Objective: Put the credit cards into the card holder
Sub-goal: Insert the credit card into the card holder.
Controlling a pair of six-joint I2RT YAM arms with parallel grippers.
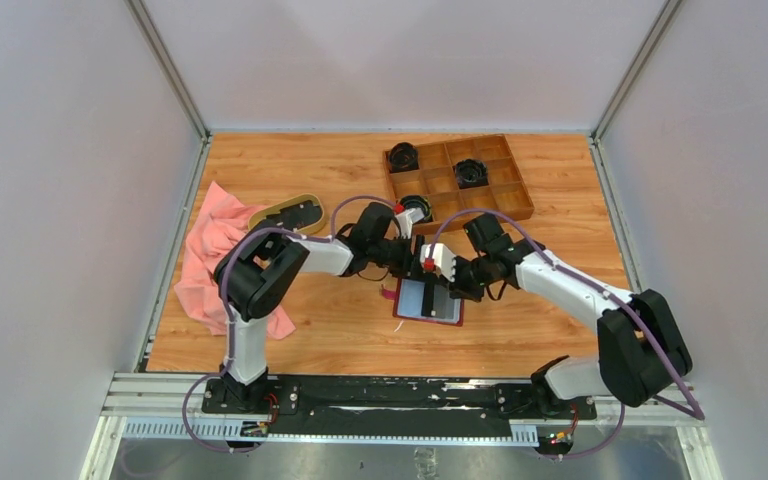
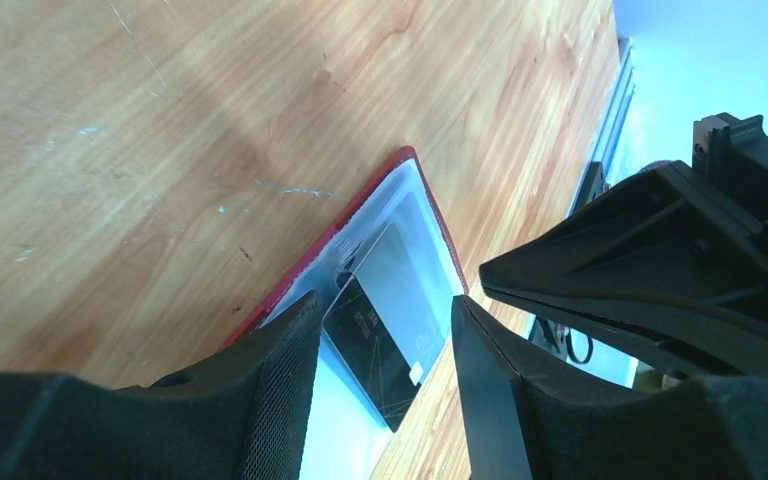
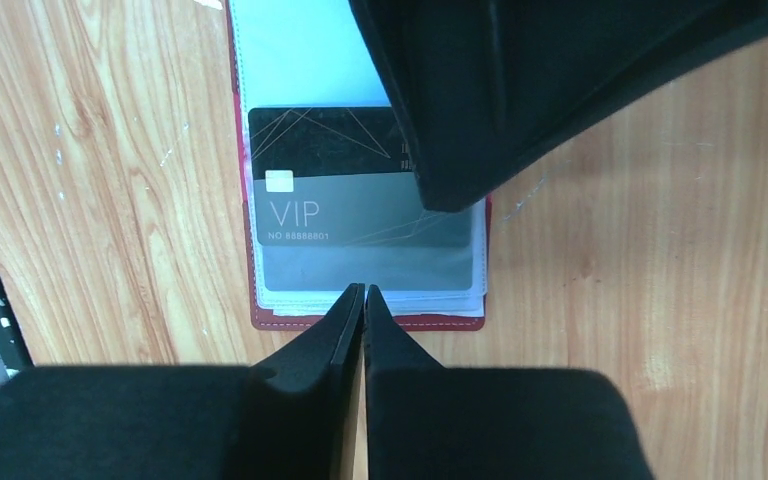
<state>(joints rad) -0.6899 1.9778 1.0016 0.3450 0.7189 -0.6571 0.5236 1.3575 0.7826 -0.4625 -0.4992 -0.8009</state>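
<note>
At the lower middle of the right wrist view, the right gripper has its fingers pressed together with nothing between them. Its tip rests at the bottom edge of the open card holder, which lies flat on the worktop. Just above that tip lies a dark VIP credit card, its long axis running across the holder from left to right of the frame. The card's lower half looks greyed under a clear pocket, and its upper half is bare.

From the top right of that frame the left gripper comes in over the card's right end. In its own view its fingers are spread and straddle the card's exposed end; whether they touch it I cannot tell.

Seating the card probably means sliding it toward the right gripper's tip. The left gripper is nearer for that push, while the right one seems placed to steady the holder.
</note>
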